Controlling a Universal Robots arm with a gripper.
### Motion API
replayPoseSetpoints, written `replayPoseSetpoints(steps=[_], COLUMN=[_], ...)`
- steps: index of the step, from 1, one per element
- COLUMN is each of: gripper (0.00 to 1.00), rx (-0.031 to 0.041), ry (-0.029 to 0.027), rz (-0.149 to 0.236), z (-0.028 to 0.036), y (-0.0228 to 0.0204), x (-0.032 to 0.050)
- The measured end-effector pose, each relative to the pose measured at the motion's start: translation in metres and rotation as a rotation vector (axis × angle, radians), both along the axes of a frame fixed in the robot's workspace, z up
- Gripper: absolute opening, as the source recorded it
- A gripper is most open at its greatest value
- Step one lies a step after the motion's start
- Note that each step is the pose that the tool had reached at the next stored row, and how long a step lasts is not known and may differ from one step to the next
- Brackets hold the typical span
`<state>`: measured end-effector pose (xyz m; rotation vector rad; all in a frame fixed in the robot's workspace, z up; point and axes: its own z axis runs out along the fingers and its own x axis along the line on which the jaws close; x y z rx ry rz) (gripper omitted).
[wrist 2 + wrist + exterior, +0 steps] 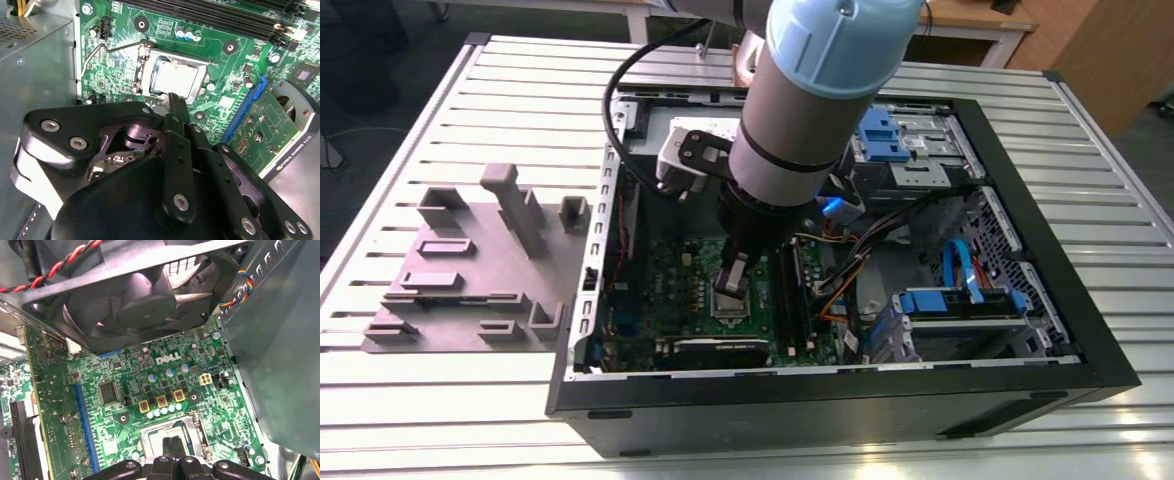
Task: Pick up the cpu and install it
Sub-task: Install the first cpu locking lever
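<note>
Cpu (pixel 175 80): pale silvery square, lying flat in the socket frame (pixel 145 75) on the green motherboard (pixel 125 35), inside the open computer case (pixel 1041 330). Socket lever (pixel 100 52): thin wire arm, standing clear of the board at one side of the frame. Gripper (pixel 176 100): black fingers (pixel 172 130) clenched together to a narrow tip, grasping nothing, tip at the frame's near edge just beside the cpu; in the first wrist view the gripper (pixel 172 446) sits directly over the socket opening. Arm (pixel 801 110): grey and pale blue, reaching down into the case over the board's middle. Fan (pixel 145 295): black, at the case wall beyond the board. Blue slot (pixel 245 107): beside the socket. Grey fixture block (pixel 480 260): on the slatted bench (pixel 427 390), outside the case, at the exterior view's left.
</note>
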<state>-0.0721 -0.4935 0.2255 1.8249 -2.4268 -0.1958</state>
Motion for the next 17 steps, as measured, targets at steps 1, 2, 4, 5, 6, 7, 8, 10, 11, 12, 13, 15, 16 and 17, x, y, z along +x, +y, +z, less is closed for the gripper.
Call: replayPoseSetpoints(steps=[1, 2, 4, 5, 6, 7, 8, 10, 11, 12, 13, 15, 16, 17], gripper=[0.10, 0.10, 0.10, 0.10, 0.10, 0.10, 0.10, 0.10, 0.10, 0.10, 0.10, 0.10, 0.10, 0.10], rx=[-0.0001, -0.0001, -0.0005, -0.0004, -0.0003, -0.0001, 0.0001, 0.0006, 0.0017, 0.0023, 0.0027, 0.0037, 0.0050, 0.0064], ry=[0.0000, -0.0013, -0.0154, -0.0267, -0.0384, -0.0476, -0.0545, -0.0575, -0.0573, -0.0573, -0.0573, -0.0573, -0.0573, -0.0574], rz=[0.000, 0.000, 0.000, 0.001, 0.002, 0.003, 0.005, 0.008, 0.009, 0.009, 0.009, 0.009, 0.009, 0.009], z=[0.0001, 0.0000, 0.0000, -0.0001, -0.0003, -0.0004, -0.0004, -0.0004, 0.0004, 0.0017, 0.0032, 0.0069, 0.0086, 0.0101], y=[0.0000, 0.0000, -0.0001, -0.0001, 0.0000, 0.0000, 0.0000, 0.0000, 0.0000, 0.0000, 0.0000, 0.0000, 0.0000, 0.0000], x=[0.0000, 0.0000, -0.0001, -0.0001, -0.0001, -0.0001, -0.0001, 0.0000, -0.0001, -0.0001, -0.0001, -0.0001, -0.0001, -0.0001])
